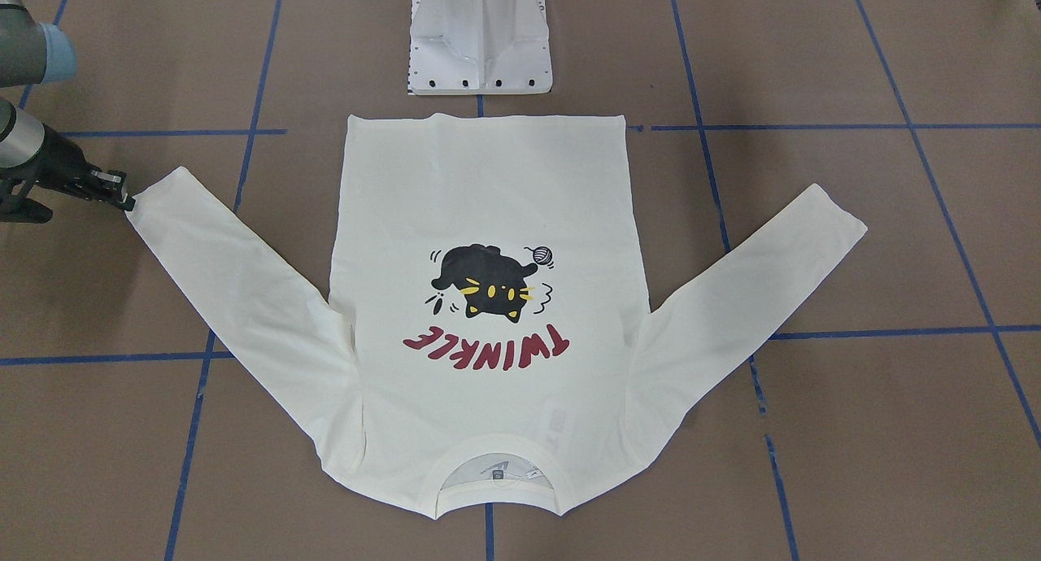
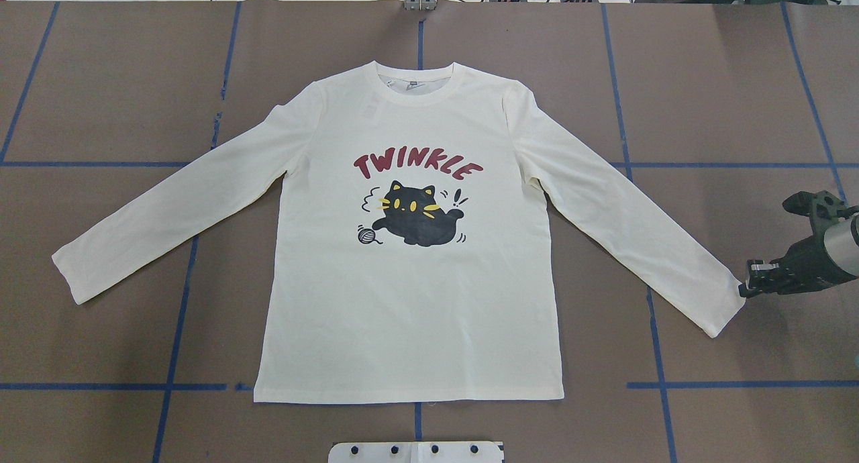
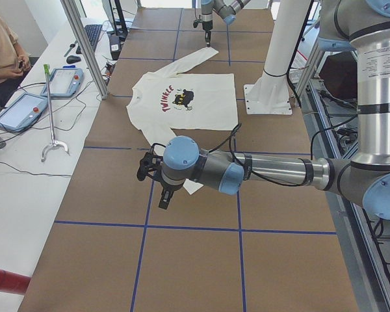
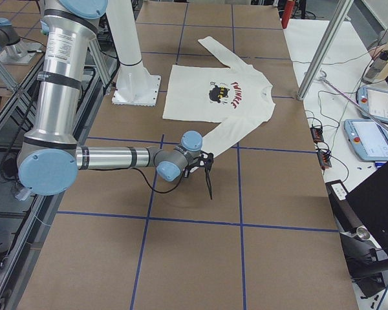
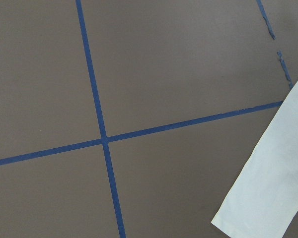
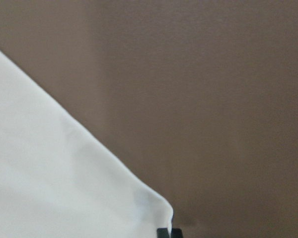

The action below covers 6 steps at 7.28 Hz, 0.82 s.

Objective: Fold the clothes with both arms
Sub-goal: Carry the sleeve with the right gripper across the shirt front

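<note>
Beside the T-shirt (image 2: pixel 409 302) cuff, right end effector (image 2: pixel 742 291); grip unclear.

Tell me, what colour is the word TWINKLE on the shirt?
Dark red lettering on the cream shirt, clearest in the overhead exterior view.

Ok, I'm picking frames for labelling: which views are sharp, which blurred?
Right wrist view: soft and out of focus, sleeve edge smeared. Left wrist view: crisp, blue tape sharply defined. Overhead view: sharp, evenly lit, cat print legible.
</note>
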Tool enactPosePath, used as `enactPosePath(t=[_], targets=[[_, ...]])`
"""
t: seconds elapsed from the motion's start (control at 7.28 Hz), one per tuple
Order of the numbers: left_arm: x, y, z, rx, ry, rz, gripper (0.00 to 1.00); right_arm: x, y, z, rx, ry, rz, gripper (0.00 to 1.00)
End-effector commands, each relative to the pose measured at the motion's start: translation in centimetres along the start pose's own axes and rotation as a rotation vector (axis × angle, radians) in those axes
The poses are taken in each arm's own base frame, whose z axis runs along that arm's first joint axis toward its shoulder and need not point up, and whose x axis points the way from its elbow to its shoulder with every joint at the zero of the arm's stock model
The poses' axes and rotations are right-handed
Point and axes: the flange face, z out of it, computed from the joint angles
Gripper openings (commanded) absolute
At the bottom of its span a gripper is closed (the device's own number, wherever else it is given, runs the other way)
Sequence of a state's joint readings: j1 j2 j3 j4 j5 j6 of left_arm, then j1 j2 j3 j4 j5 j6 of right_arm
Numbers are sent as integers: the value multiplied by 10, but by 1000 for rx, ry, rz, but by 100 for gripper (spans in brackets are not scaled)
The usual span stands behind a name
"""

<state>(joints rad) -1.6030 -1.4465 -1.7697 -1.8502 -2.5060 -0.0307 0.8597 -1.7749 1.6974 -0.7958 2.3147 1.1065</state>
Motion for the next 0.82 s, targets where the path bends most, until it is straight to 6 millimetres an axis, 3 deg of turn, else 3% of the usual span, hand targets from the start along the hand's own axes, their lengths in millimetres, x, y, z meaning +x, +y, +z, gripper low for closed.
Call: enactPosePath(t=[0.0, 0.14, 0.27, 0.41, 0.55, 0.69], targets=[[1, -1, 0, 2, 5, 3, 100, -70, -2, -33, -17, -104, 15, 0], [4, -4, -3, 7, 5, 10, 100, -147, -35, -58, 2, -171, 58, 0], [11, -7, -7, 17, 7, 22, 100, -241, -62, -78, 21, -210, 116, 0], [14, -8, -9, 22, 9, 28, 100, -342, -76, -111, 29, -223, 152, 0], [16, -10, -10, 24, 11, 34, 100, -426, -72, -120, 61, -200, 132, 0], [15, -11, -10, 23, 9, 35, 100, -520, -56, -90, 109, -203, 85, 0]])
